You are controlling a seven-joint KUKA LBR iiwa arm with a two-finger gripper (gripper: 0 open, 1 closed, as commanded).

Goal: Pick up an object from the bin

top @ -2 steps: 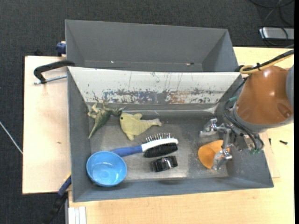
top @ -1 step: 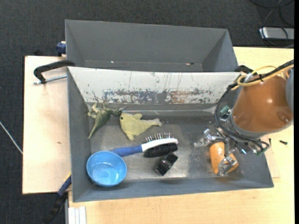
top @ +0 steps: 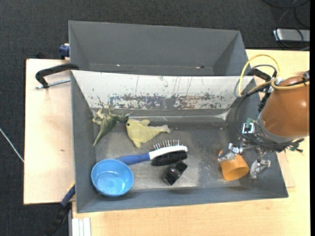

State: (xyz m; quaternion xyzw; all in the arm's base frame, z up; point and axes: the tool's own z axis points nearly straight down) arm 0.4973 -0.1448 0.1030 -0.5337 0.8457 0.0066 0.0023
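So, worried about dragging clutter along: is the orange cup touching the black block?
Apart. The camera view shows bare bin floor between the orange cup and the black block.

No legible text or labels

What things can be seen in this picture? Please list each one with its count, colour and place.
bin: one, grey, middle of the view
toy dinosaur: one, green, far left of the bin floor
toy figure: one, yellow, just right of the toy dinosaur
brush: one, blue handle, white head, black bristles, middle of the floor
small block: one, black, just below the brush head in the view
bowl: one, blue, near left corner, at the end of the brush handle
cup: one, orange, near right part of the floor
gripper: one, metal, right above the cup
arm cover: one, orange, right side of the view
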